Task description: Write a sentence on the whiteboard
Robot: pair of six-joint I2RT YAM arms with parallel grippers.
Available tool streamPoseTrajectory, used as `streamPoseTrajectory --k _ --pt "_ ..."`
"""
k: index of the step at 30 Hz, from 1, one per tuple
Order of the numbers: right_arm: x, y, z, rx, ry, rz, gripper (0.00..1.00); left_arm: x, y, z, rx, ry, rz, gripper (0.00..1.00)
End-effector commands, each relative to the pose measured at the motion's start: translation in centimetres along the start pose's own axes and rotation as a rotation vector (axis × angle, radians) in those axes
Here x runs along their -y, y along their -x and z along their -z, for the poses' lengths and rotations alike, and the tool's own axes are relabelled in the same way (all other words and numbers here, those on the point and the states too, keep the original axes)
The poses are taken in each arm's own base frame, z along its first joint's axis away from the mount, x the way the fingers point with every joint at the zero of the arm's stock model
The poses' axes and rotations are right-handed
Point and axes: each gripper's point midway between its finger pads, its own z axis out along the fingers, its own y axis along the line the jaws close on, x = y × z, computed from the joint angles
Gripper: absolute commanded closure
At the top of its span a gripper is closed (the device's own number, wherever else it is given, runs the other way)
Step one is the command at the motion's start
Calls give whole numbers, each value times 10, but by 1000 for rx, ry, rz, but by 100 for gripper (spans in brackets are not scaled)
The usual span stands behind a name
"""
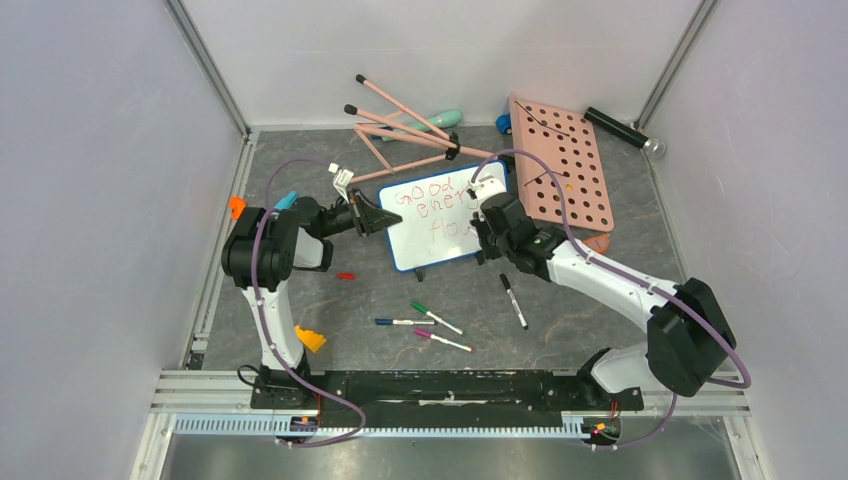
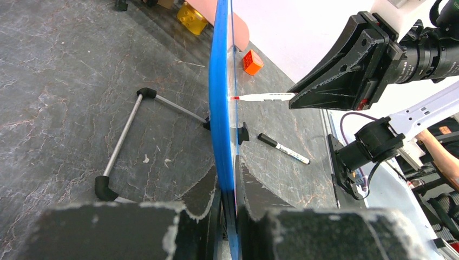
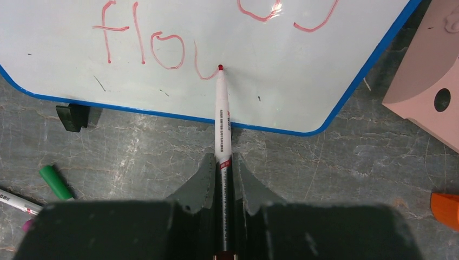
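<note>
Currently left gripper (image 2: 228, 181) jaws pinch the whiteboard (image 3: 281, 70) by its blue rim; right gripper (image 3: 223, 165) jaws clamp the red marker (image 3: 222, 116), tip touching the sentence (image 3: 139, 35) after "flo".

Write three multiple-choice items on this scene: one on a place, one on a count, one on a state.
1. Where is the red marker's tip?
A) on the whiteboard
B) on the pink pegboard
C) in the air

2. How many loose markers lie on the table in front of the whiteboard?
A) one
B) four
C) eight

3. What is the left claw doing?
A) hanging open
B) gripping a marker
C) gripping the whiteboard's rim

Answers: A, the tip touches the white surface in the right wrist view; B, the top view shows four; C, the blue rim sits between its fingers.
</note>
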Motion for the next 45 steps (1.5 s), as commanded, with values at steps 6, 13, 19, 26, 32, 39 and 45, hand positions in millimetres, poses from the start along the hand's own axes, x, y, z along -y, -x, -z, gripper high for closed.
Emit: streamPoseTrajectory --k 6,13,19,26,32,39,45 --pt "13 0 1 33 -40 -18 100 2 7 -3 6 -38 -166 98" --pt "17 22 -1 57 -53 -19 100 2 6 -4 5 -39 -163 98" --pt "20 33 -3 68 -58 -30 100 2 7 -4 4 -41 -165 98" --pt "19 37 -1 81 -47 -33 100 2 7 -4 5 -40 -165 98" --pt "18 48 6 113 -36 -38 100 1 6 -4 4 -40 -163 98" --pt "15 46 14 128 -3 -41 100 2 7 -4 3 -42 -164 98" --pt "14 43 19 134 17 -43 100 2 6 -4 2 -42 -163 98"
